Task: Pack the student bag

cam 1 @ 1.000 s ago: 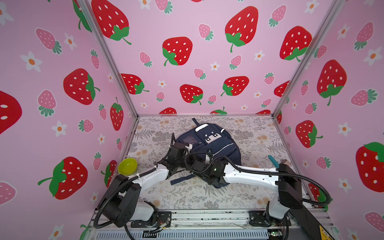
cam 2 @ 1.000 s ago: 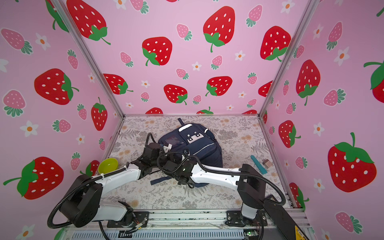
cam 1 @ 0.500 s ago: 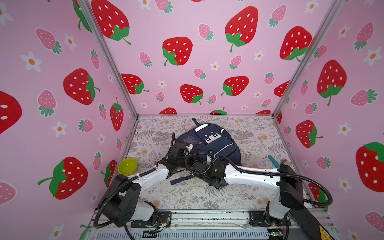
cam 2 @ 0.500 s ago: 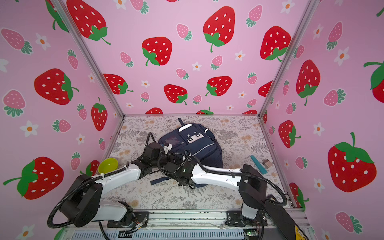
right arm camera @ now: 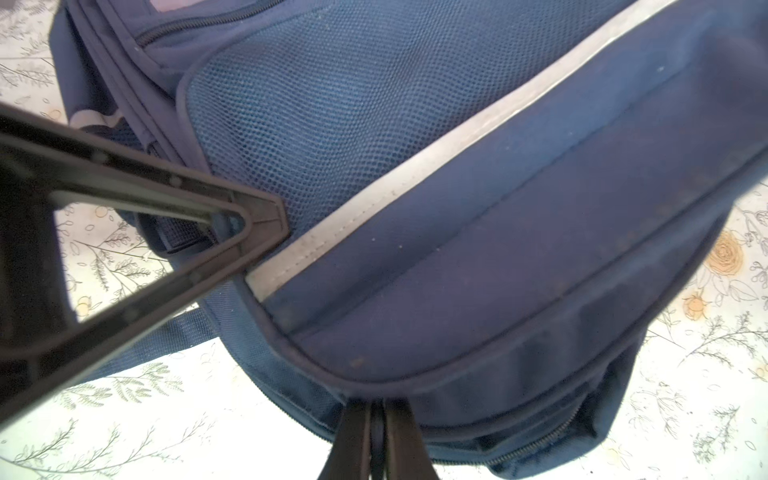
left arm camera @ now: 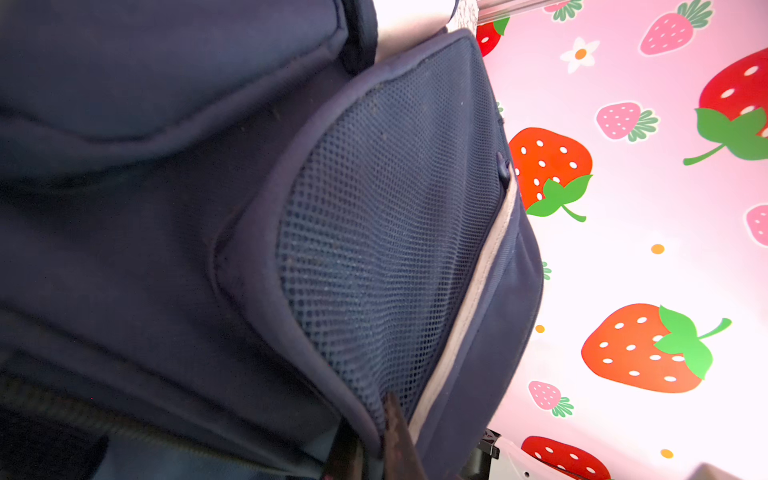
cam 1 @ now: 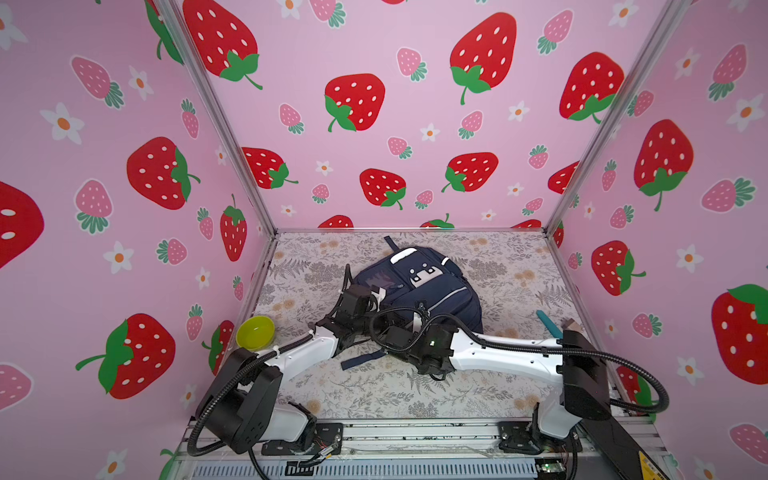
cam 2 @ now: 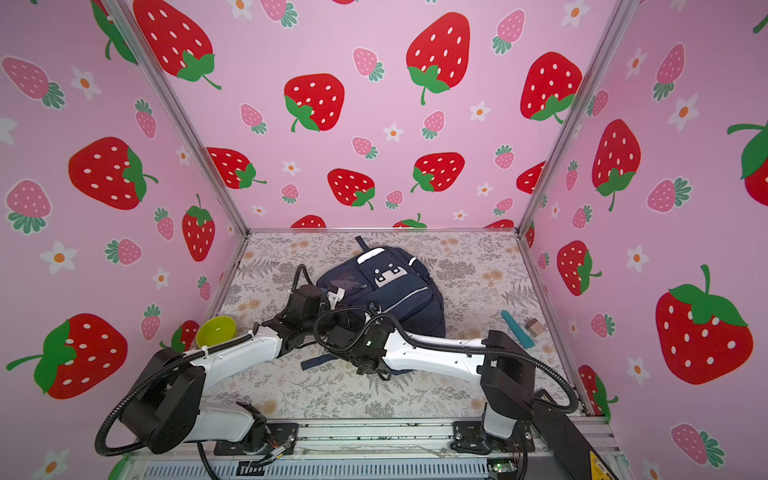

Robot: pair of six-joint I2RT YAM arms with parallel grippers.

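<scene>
On the table [cam 1: 374, 399], mid-floor, the student bag [cam 1: 419, 286] lay flat, front up, with both arms at its near-left side. Left gripper [left arm camera: 372, 419] pinched the mesh-pocket edge, same as 1 s back. Right gripper [right arm camera: 376, 409] was the change: jaws apart 1 s earlier, now pressed together at the bag's bottom edge by the zip. Couldn't tell if it caught a zip pull. Likely step: opening the bag. Green bowl [cam 1: 254, 332], teal tool [cam 2: 516, 328] and wood block [cam 2: 534, 327] sat unpacked.

A robot-lab test booth: strawberry-print walls [cam 1: 415, 104] on aluminium posts [cam 1: 224, 124] stand on three sides of the fingers [right arm camera: 353, 440], floral tabletop [cam 1: 374, 395] beneath, arms [cam 1: 498, 357] bolted to a rail [cam 1: 415, 432] behind.
</scene>
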